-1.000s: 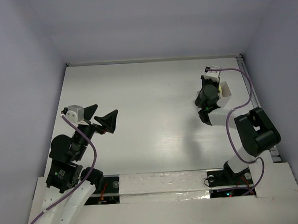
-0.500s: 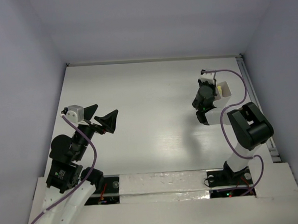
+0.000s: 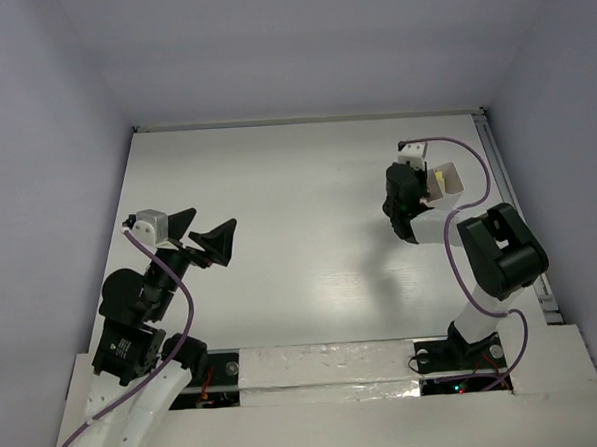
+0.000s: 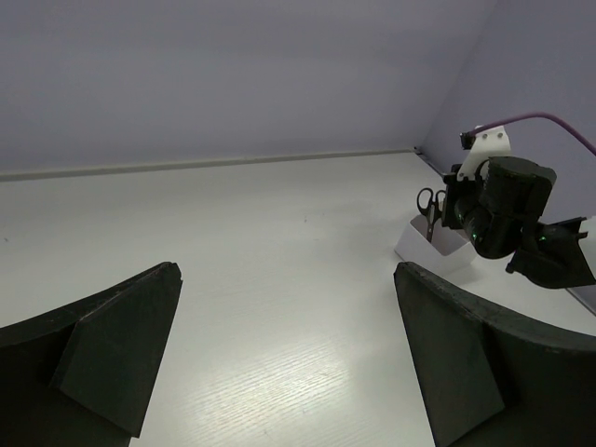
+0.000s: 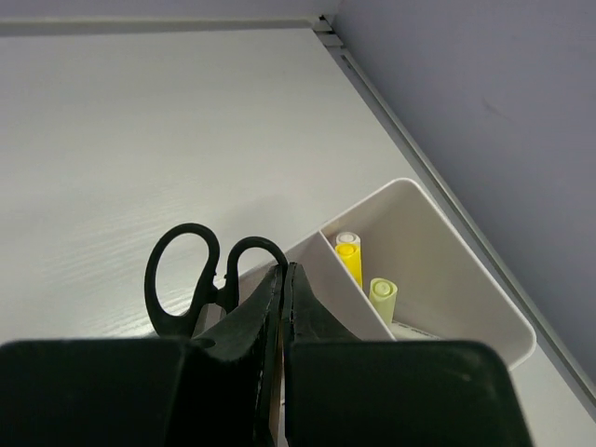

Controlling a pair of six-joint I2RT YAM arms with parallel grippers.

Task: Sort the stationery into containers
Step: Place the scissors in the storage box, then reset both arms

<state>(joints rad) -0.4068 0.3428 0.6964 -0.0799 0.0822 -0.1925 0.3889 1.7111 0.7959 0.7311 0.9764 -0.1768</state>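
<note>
The small whitish box (image 5: pixel 466 270) stands near the table's right edge and has two compartments. The black-handled scissors (image 5: pixel 200 275) stand handles-up in its left compartment, and they also show in the left wrist view (image 4: pixel 428 207). Pens with a yellow end (image 5: pixel 349 256) and a pale yellow end (image 5: pixel 383 293) stand in the right compartment. My right gripper (image 5: pixel 282 270) is shut just in front of the box, its tips holding the scissors' right loop between them. In the top view it (image 3: pixel 409 183) is left of the box (image 3: pixel 447 183). My left gripper (image 3: pixel 201 232) is open and empty at the near left.
A metal rail (image 3: pixel 519 232) runs along the table's right edge beside the box. Lilac walls close in the left, far and right sides. The white tabletop (image 3: pixel 298 213) lies between the two arms.
My right gripper has moved a little to the left. The box is more uncovered in the top view. The left arm has not moved.
</note>
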